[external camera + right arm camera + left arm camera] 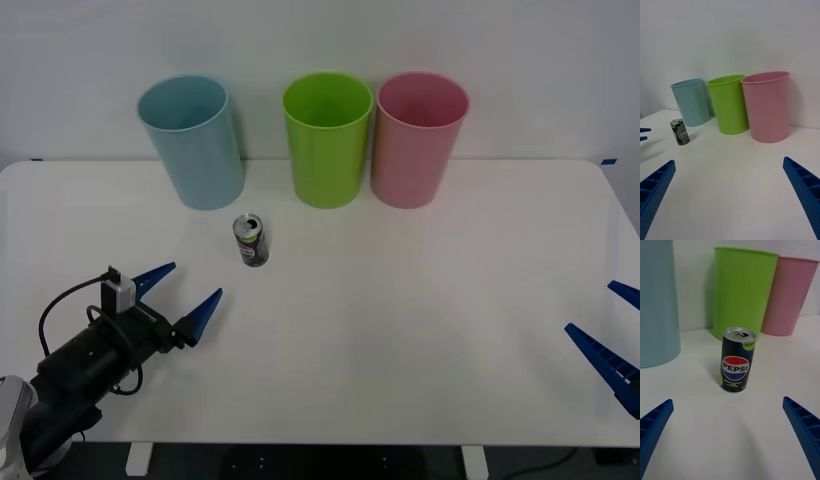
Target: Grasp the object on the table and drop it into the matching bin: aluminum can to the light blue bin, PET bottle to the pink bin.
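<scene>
With its fingers spread, the left gripper [186, 288] near the table's [420, 330] left edge should advance squarely until the upright aluminum can [250, 240], standing just before the light blue bin [192, 142] toward the far edge, sits between them.

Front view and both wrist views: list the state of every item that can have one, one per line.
aluminum can: upright on the table, pull-tab opened, ungrasped.
light blue bin: upright, open top.
lime green bin: upright, open top.
pink bin: upright, open top.
left gripper: open, short of the can, pointing at it.
right gripper: open, at the table's right edge, holding nothing.
</scene>
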`<state>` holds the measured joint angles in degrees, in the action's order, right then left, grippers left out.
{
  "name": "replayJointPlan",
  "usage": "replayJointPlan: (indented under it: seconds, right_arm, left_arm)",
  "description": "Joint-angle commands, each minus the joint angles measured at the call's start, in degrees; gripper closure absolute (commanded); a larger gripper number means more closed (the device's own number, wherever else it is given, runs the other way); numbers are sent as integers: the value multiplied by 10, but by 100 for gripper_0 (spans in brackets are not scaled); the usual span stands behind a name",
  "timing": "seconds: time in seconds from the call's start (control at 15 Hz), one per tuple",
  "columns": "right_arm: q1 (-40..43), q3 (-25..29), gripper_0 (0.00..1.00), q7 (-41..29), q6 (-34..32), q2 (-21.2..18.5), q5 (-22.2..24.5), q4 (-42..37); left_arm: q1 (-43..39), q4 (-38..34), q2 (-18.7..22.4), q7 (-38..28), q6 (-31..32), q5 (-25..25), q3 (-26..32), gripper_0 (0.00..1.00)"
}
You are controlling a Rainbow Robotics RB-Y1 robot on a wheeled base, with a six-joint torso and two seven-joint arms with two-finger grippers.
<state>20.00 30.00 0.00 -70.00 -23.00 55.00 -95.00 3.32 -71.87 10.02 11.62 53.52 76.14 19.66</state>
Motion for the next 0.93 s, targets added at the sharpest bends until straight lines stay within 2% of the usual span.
replayJointPlan:
  seconds: [0.07,0.47,0.93]
  right_arm:
    - [0,0,0,0,0,0,0,0]
    - [0,0,0,0,0,0,0,0]
    - [0,0,0,0,0,0,0,0]
  left_arm:
    - [27,33,0,7,-9,0,-3,0]
    - [86,109,-11,23,-29,-1,-8,0]
    - [114,119,-50,39,-97,0,-26,0]
